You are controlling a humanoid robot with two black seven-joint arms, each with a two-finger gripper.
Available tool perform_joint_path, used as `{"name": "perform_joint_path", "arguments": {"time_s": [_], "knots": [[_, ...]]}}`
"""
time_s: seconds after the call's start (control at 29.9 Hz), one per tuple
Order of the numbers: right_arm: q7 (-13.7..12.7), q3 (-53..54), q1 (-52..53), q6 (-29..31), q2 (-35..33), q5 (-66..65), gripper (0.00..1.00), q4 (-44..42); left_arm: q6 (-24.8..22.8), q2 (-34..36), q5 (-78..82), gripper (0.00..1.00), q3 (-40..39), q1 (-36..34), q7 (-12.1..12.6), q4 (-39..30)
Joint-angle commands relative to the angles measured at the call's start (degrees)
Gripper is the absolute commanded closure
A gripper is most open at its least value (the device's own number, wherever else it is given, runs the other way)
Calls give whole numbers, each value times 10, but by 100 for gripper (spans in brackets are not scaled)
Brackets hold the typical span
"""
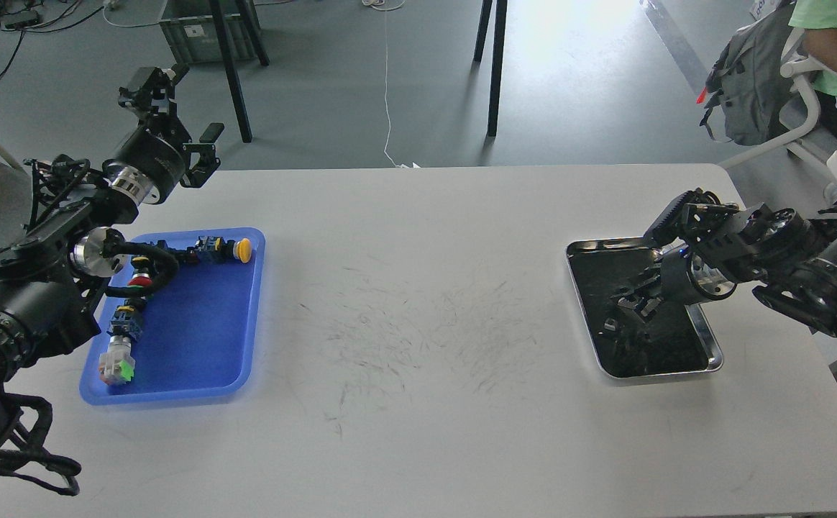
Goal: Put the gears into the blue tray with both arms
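The blue tray (pixel 199 338) lies at the table's left with several coloured push-button switches (pixel 224 250) in it. My left gripper (pixel 183 106) hangs open and empty above the table's far left corner, behind the blue tray. My right gripper (pixel 628 303) reaches down into the steel tray (pixel 713 356) at the right, its dark fingers low over the black inside. I cannot tell whether they are open or hold anything. A small glinting piece (pixel 609 325) lies just left of the fingertips. I cannot make out the gears against the black inside.
The white table (pixel 418 302) carries grey scuff marks at its middle. Beyond the far edge stand black table legs (pixel 494 65) and a grey crate (pixel 203 29). A seated person and a backpack (pixel 749 79) are at the far right.
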Motion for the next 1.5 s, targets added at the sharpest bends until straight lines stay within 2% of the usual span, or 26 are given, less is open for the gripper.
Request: {"name": "perform_joint_path", "arguments": {"time_s": [0.0, 0.17, 0.23, 0.47, 0.6, 0.8, 0.97, 1.04, 1.2, 1.47], "knots": [[0, -1, 1, 0, 1, 0, 74, -2, 0, 0, 0, 1, 0, 0, 0, 0], [0, -1, 3, 0, 1, 0, 88, -1, 0, 1, 0, 1, 0, 0, 0, 0], [0, -1, 5, -1, 3, 0, 98, -2, 0, 1, 0, 1, 0, 0, 0, 0], [0, 11, 29, -20, 13, 3, 99, -4, 0, 4, 0, 1, 0, -1, 0, 0], [0, 39, 45, -28, 46, 10, 99, -22, 0, 13, 0, 1, 0, -1, 0, -1], [0, 143, 52, -45, 109, 10, 99, -27, 0, 28, -1, 1, 0, -1, 0, -2], [0, 155, 50, -61, 158, 11, 99, -57, 0, 40, -1, 1, 0, -1, 0, -4], [0, 172, 44, -96, 167, 11, 99, -58, 0, 45, -1, 1, 0, -1, 0, -4], [0, 193, 12, -127, 229, 11, 99, -67, 0, 49, -2, 1, 0, 0, 0, -4], [0, 195, -40, -229, 229, 11, 99, -76, 0, 58, -2, 1, 0, 0, 0, -5]]}}
